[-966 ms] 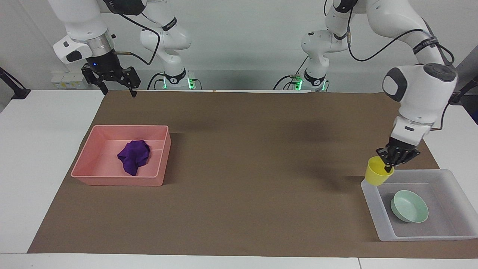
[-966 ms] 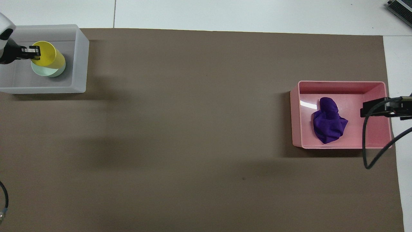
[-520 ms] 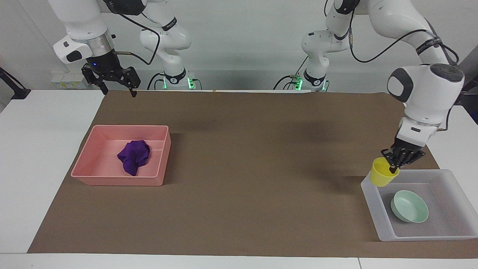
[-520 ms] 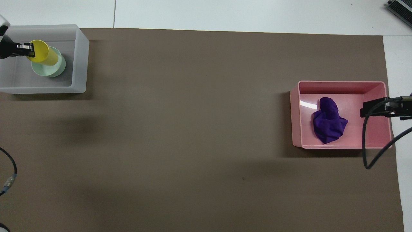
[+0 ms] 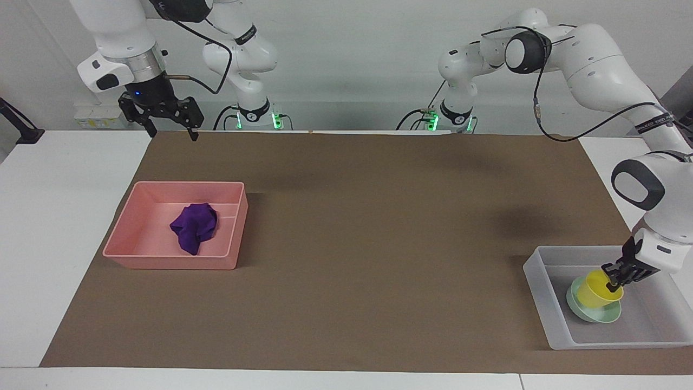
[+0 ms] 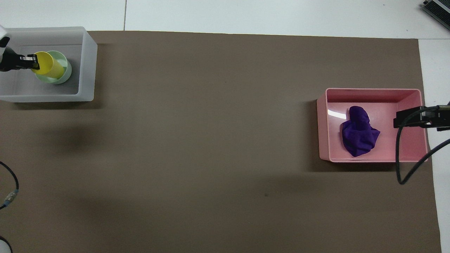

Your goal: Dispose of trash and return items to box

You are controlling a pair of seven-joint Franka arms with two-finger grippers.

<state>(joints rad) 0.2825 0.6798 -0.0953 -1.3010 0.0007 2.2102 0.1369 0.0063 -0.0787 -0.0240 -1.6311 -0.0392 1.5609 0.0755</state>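
My left gripper (image 5: pixel 617 280) (image 6: pixel 34 62) is shut on the rim of the yellow cup (image 5: pixel 595 290) (image 6: pixel 47 66). It holds the cup tilted, low in the mint-green bowl (image 5: pixel 595 315) (image 6: pixel 62 63). The bowl lies in the translucent whitish box (image 5: pixel 541 281) (image 6: pixel 86 63) at the left arm's end of the table. The purple cloth wad (image 5: pixel 194 226) (image 6: pixel 358 131) lies in the pink bin (image 5: pixel 162 259) (image 6: pixel 372 94). My right gripper (image 5: pixel 170 130) (image 6: pixel 399 118) is open and empty, raised above the mat's edge by the bin, and waits.
A brown mat (image 5: pixel 352 233) (image 6: pixel 211 140) covers most of the white table. The pink bin stands toward the right arm's end. A black cable (image 6: pixel 404 154) hangs from the right arm over the bin's corner.
My left gripper has carried the yellow cup a little sideways and lowered it into the green bowl. The right arm has not moved.
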